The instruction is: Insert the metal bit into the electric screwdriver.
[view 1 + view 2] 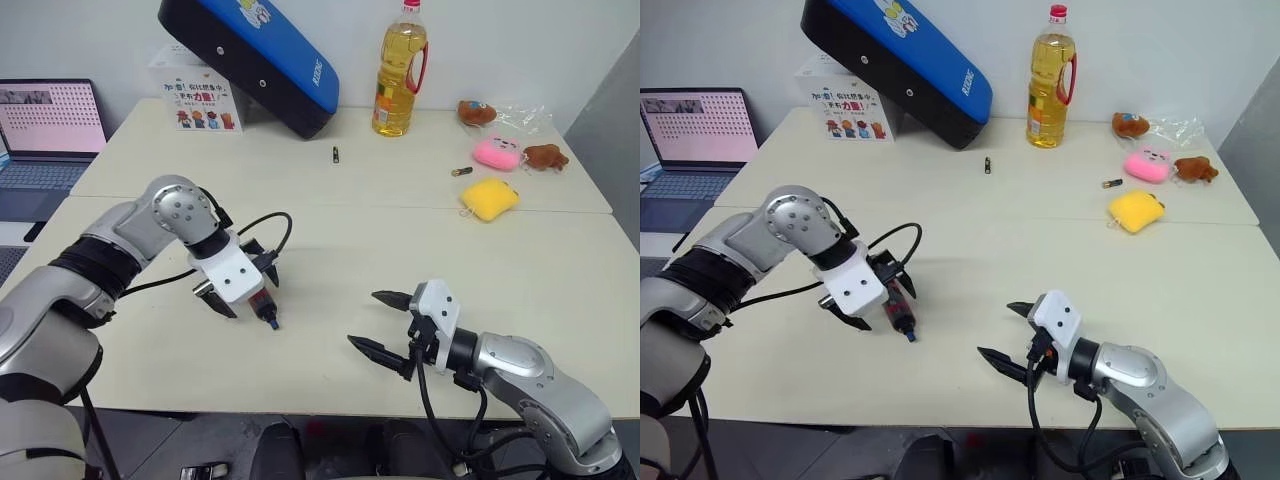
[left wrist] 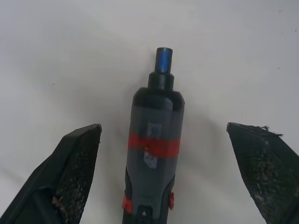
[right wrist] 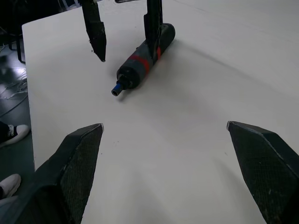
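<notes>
The electric screwdriver [image 2: 154, 154], black with a red band and a blue-tipped nose, lies flat on the white table [image 1: 330, 240] at the front left. My left gripper [image 1: 250, 297] points down over it, open, with one finger on each side of the body. Seen from the right wrist, one of those fingers [image 3: 96, 32] stands clear of the screwdriver [image 3: 142, 60] and the other is close beside it. My right gripper [image 1: 362, 318] hovers low near the front edge, open and empty, aimed toward the screwdriver. The metal bit is out of view.
At the back stand an oil bottle [image 1: 400, 70], a tilted blue and black pad [image 1: 250, 50] and a white box [image 1: 200, 100]. A short black cylinder [image 1: 336, 154], a brown-gold cylinder [image 1: 461, 172] and plush toys [image 1: 490, 197] lie farther back and right. A laptop [image 1: 45, 130] sits left.
</notes>
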Controlling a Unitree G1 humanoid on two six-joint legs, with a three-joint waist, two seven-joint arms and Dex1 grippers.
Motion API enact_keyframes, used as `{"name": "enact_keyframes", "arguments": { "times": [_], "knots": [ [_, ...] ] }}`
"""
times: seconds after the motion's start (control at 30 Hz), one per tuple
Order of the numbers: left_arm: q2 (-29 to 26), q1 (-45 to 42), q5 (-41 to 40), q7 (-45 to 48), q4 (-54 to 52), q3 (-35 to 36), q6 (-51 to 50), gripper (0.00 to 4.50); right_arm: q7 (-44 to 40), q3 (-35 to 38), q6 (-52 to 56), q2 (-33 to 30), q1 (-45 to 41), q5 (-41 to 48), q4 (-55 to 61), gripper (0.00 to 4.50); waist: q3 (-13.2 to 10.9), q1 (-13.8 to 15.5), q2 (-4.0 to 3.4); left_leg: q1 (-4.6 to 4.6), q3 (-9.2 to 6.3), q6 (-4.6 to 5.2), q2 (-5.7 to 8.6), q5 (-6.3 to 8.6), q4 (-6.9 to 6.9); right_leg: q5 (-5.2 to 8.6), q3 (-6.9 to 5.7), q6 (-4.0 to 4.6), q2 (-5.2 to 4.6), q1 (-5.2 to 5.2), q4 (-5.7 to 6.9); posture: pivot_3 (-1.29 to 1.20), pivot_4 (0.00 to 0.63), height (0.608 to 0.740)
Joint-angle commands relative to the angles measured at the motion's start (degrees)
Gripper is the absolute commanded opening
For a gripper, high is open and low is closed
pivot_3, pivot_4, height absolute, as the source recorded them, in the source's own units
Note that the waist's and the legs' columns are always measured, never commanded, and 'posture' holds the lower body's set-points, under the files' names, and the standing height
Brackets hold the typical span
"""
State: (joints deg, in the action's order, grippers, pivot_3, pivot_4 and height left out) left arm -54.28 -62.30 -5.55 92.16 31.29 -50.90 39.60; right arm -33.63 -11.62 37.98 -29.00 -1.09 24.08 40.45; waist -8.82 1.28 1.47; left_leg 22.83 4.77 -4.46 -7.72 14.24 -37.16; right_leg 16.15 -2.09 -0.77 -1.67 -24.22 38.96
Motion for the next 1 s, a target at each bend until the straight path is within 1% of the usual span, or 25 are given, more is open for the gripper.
{"name": "enact_keyframes", "arguments": {
  "times": [0.03, 0.17, 0.4, 0.53, 0.63, 0.7, 0.73, 0.77, 0.8, 0.9, 0.93, 0.97, 1.0],
  "knots": [
    [0.3, 0.9, 1.3, 0.3, -0.6, 1.0, 1.5, 4.50, -0.4, 0.4, -1.6, -0.7, 0.5, 0.1, 1.8, 4.45, 0.0, 0.0, 0.00, -0.01, 0.00, 0.00, 0.00, 0.00, 0.00, 0.00, 0.01, 0.00, 0.00, 0.01, 0.00, 0.00, 0.150, 0.740],
    [2.1, 1.6, 5.0, 0.3, 1.9, 1.7, 4.5, 4.50, -0.9, 0.8, -1.1, -1.4, 1.1, 0.8, 2.4, 4.45, 0.0, 0.0, 0.02, -0.01, 0.00, 0.00, 0.00, 0.00, -0.01, 0.00, -0.01, 0.00, 0.00, 0.03, 0.00, 0.00, 0.150, 0.740],
    [4.9, 2.1, 8.0, 0.3, 4.8, 3.6, 6.9, 4.50, -1.2, 1.8, 0.8, -3.3, 2.5, 3.1, 5.3, 4.45, 0.0, 0.0, 0.06, -0.01, -0.01, 0.00, 0.00, 0.00, -0.03, 0.00, -0.02, 0.00, 0.00, 0.05, 0.00, 0.00, 0.150, 0.740],
    [6.4, 2.6, 9.4, 0.3, 5.9, 4.8, 8.1, 4.50, -1.9, 2.5, 2.7, -5.6, 3.0, 5.0, 7.7, 4.45, 0.1, 0.0, 0.09, -0.01, -0.03, 0.00, 0.00, 0.00, -0.04, 0.00, -0.02, 0.00, 0.00, 0.06, 0.01, 0.00, 0.150, 0.740],
    [7.4, 2.6, 10.6, 0.3, 7.1, 5.7, 9.0, 4.50, -1.4, 3.4, 3.6, -6.3, 2.2, 6.1, 8.2, 4.45, 0.1, 0.0, 0.10, -0.04, -0.03, 0.00, 0.00, 0.00, -0.04, 0.00, -0.02, 0.00, 0.00, 0.08, 0.02, 0.00, 0.150, 0.740],
    [8.2, 2.5, 11.4, 0.2, 8.1, 6.6, 9.5, 4.13, -1.1, 3.8, 4.2, -6.3, 1.4, 6.7, 8.2, 4.50, 0.1, 0.0, 0.11, -0.09, -0.03, 0.00, 0.00, 0.00, -0.04, 0.00, -0.03, 0.00, 0.00, 0.12, 0.03, 0.00, 0.150, 0.740],
    [8.3, 2.5, 11.8, 0.3, 8.4, 6.9, 9.7, 4.07, -0.9, 3.9, 4.4, -6.3, 1.1, 6.9, 8.2, 4.50, 0.1, 0.0, 0.11, -0.12, -0.03, 0.00, 0.00, 0.00, -0.05, 0.00, -0.02, 0.00, 0.00, 0.15, 0.03, 0.00, 0.150, 0.740],
    [8.4, 2.4, 12.0, 0.3, 8.6, 6.8, 9.9, 3.75, -0.9, 3.9, 4.6, -6.4, 0.9, 7.0, 8.2, 4.50, 0.1, 0.0, 0.12, -0.12, -0.03, 0.00, 0.01, 0.00, -0.05, 0.00, -0.02, 0.00, 0.00, 0.16, 0.03, 0.00, 0.150, 0.740],
    [8.4, 2.4, 12.3, 0.3, 8.7, 7.0, 9.8, 3.54, -0.9, 4.0, 4.7, -6.4, 0.8, 7.2, 8.1, 4.50, 0.1, 0.0, 0.12, -0.12, -0.04, 0.00, 0.00, 0.00, -0.05, 0.00, -0.03, 0.00, 0.00, 0.16, 0.03, 0.00, 0.150, 0.740],
    [8.8, 2.3, 13.6, 0.3, 9.3, 7.6, 10.2, 2.94, -0.8, 4.2, 5.3, -6.6, 0.3, 7.7, 8.2, 4.50, 0.1, 0.1, 0.14, -0.11, -0.04, 0.00, 0.01, 0.00, -0.08, 0.00, -0.02, 0.00, -0.01, 0.17, 0.03, 0.00, 0.150, 0.740],
    [8.9, 2.2, 14.1, 0.3, 9.5, 7.8, 10.4, 2.83, -0.7, 4.3, 5.5, -6.6, 0.2, 7.9, 8.2, 4.50, 0.1, 0.1, 0.15, -0.11, -0.04, 0.00, 0.01, 0.00, -0.08, 0.00, -0.02, 0.00, -0.01, 0.17, 0.03, 0.00, 0.150, 0.740],
    [9.0, 2.1, 14.6, 0.2, 9.8, 8.0, 10.6, 2.51, -0.8, 4.4, 5.6, -6.7, 0.1, 8.0, 8.2, 4.50, 0.1, 0.1, 0.15, -0.11, -0.04, 0.00, 0.01, 0.00, -0.10, -0.01, -0.03, 0.00, -0.01, 0.17, 0.04, 0.00, 0.150, 0.740],
    [9.2, 2.1, 14.9, 0.3, 9.9, 8.2, 10.7, 2.36, -0.8, 4.4, 5.7, -6.8, -0.1, 8.0, 8.2, 4.50, 0.1, 0.1, 0.15, -0.11, -0.04, 0.00, 0.01, 0.00, -0.10, -0.01, -0.02, 0.00, -0.01, 0.18, 0.05, 0.00, 0.150, 0.740]
  ]
}}
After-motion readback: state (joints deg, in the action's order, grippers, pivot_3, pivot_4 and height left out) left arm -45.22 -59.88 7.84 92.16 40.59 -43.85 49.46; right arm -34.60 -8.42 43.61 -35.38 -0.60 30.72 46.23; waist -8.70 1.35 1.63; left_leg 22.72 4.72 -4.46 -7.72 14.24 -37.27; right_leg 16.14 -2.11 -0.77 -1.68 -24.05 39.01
